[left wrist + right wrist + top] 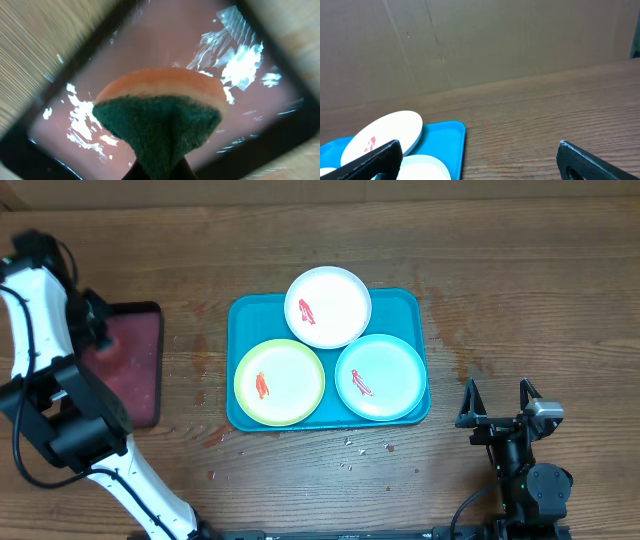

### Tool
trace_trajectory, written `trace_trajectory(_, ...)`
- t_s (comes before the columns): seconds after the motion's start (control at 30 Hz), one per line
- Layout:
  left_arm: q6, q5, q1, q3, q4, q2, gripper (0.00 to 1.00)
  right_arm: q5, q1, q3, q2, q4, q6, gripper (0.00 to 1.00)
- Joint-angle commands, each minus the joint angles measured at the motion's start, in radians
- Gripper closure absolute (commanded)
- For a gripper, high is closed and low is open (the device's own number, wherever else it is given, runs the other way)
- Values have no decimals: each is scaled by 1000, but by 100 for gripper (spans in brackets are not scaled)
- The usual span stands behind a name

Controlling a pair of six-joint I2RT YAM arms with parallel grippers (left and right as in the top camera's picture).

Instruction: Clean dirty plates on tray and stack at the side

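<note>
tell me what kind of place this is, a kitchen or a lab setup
Probably a lab test bench, not a kitchen: a white robot arm at a bare wooden table, a plain brown board behind it, and smeared plates staged on a blue tray.

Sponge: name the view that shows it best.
Left wrist: the sponge sits mid-frame, orange foam over green scouring pad, above the dark-red tray. Overhead, the left arm hides it. Right wrist shows none of it.

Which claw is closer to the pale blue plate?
The right gripper, open just right of the mint-blue plate; the left gripper is far across, over the dark-red tray.
</note>
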Motion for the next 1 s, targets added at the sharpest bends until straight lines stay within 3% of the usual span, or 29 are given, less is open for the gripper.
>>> trace_trajectory(0.0,20,74,4,-16,-21,-2,96,10,6,-11,-7,6,0,0)
trace_trajectory(0.17,38,188,10,190,-203,-8,96,10,6,-11,-7,6,0,0)
trace_trajectory(0.27,37,140,8,306,-306,-8,96,10,6,-11,-7,6,0,0)
trace_trajectory(0.4,30,-18,-19,214,-215,-4,96,10,6,-11,-7,6,0,0)
trace_trajectory(0.57,31,70,-26,-38,-58,-2,96,10,6,-11,-7,6,0,0)
trace_trajectory(0.7,39,109,-10,42,-149,-14,96,10,6,-11,-7,6,0,0)
trace_trajectory(0.8,63,178,-25,271,-359,-63,96,10,6,-11,-7,6,0,0)
trace_trajectory(0.97,156,262,-157,268,-413,-166,96,10,6,-11,-7,6,0,0)
